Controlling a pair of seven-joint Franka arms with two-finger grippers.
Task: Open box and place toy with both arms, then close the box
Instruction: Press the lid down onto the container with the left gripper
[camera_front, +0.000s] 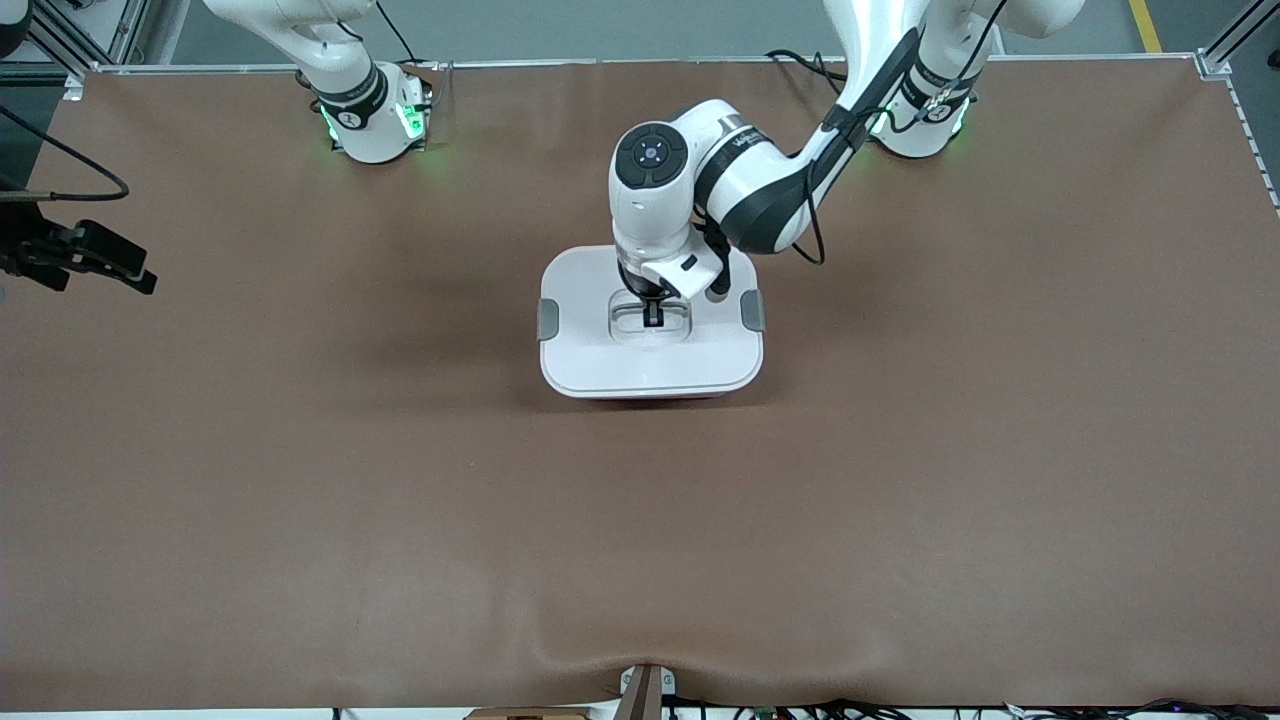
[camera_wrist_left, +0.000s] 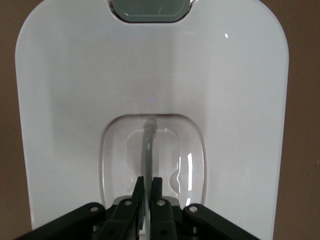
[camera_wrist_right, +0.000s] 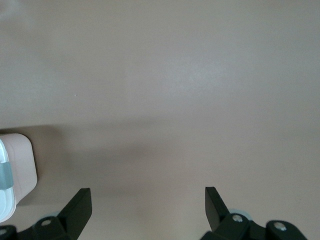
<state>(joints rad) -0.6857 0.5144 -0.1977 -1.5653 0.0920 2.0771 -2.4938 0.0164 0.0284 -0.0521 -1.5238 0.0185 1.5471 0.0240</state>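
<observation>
The box stands in the middle of the table with its white lid (camera_front: 600, 350) on it; a pink sliver of the tub (camera_front: 670, 398) shows under the lid's nearer edge. Grey clips (camera_front: 548, 318) sit on the lid's two ends. My left gripper (camera_front: 652, 315) is down in the lid's recessed centre and is shut on the thin grey handle (camera_wrist_left: 149, 142); in the left wrist view the gripper (camera_wrist_left: 148, 185) pinches that bar. My right gripper (camera_front: 140, 278) is open and empty over the table at the right arm's end, and waits. The toy is out of view.
The brown table mat (camera_front: 640, 540) spreads around the box. The right wrist view shows bare mat under my right gripper (camera_wrist_right: 148, 200) and a corner of the box (camera_wrist_right: 17, 170) off to one side. A bracket (camera_front: 645, 690) sits at the table's nearest edge.
</observation>
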